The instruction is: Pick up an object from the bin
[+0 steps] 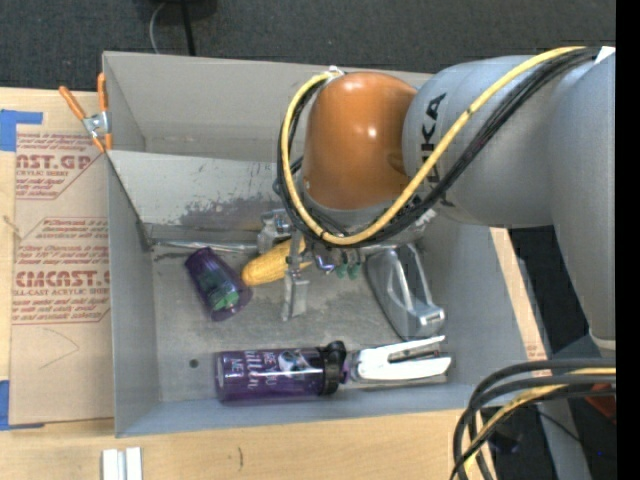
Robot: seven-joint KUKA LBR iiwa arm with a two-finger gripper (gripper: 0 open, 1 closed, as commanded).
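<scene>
My gripper (283,268) is down in the middle of the bin under the orange wrist cover. Its two metal fingers (293,298) stand apart, one toward the back wall and one toward the front. Between them lies a yellow corn-cob-shaped toy (260,268), its right end inside the gap, and the fingers are not closed on it. A small purple jar (214,283) lies just left of the cob, tilted on its side.
Along the front wall lies a long purple bottle with a black cap (275,373), and a white flat piece (405,362) next to it on the right. A grey metal tool (405,293) lies at the right. The arm covers the bin's back right.
</scene>
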